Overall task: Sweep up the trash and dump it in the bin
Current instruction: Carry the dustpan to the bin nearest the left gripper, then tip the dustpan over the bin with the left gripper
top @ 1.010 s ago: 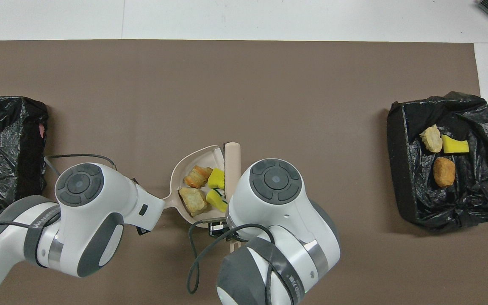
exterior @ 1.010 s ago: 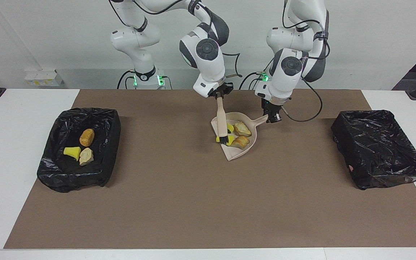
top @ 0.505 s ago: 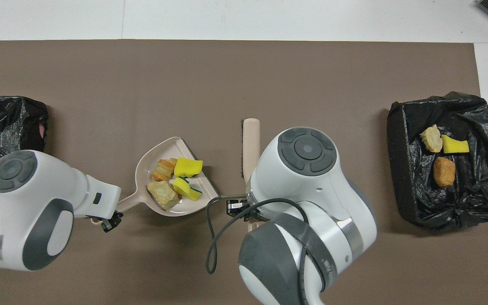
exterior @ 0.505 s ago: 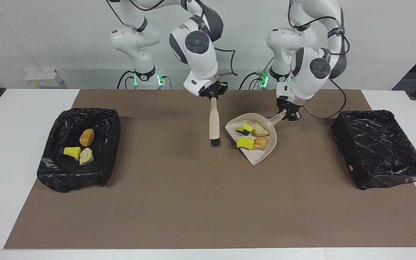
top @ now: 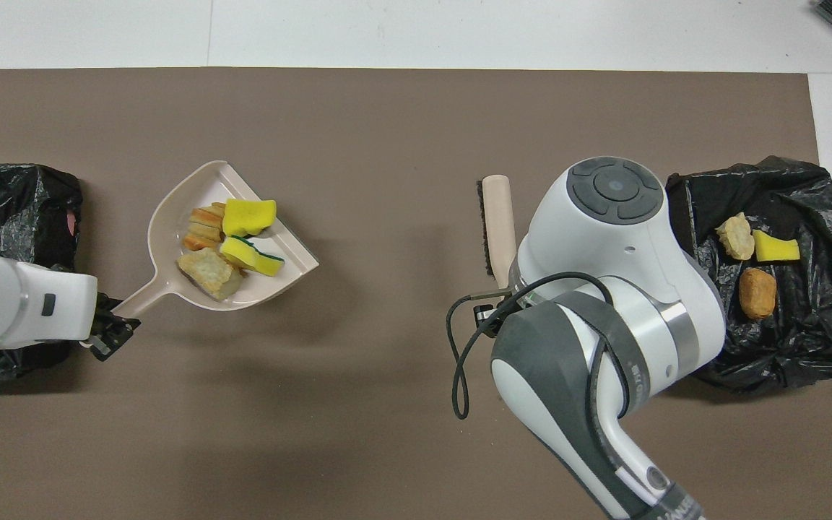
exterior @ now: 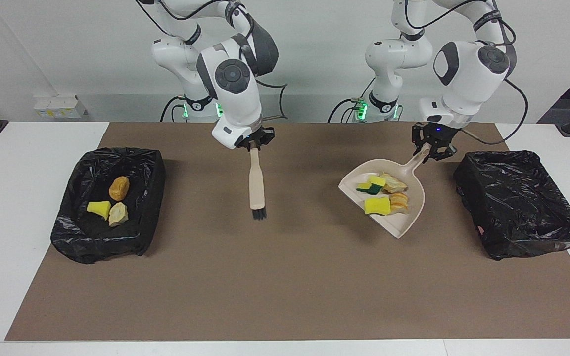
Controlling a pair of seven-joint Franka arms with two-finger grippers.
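While heaped, yellow and golden trash [exterior: 383,194] shows.

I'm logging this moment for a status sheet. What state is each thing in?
dustpan: lifted, loaded with four scraps, handle held by left end effector
brush: hanging bristles down, held by right end effector
bin at the right arm's end: open, three scraps inside
bin at the left arm's end: open, no scraps visible inside
left end effector: shut on dustpan handle
right end effector: shut on brush handle
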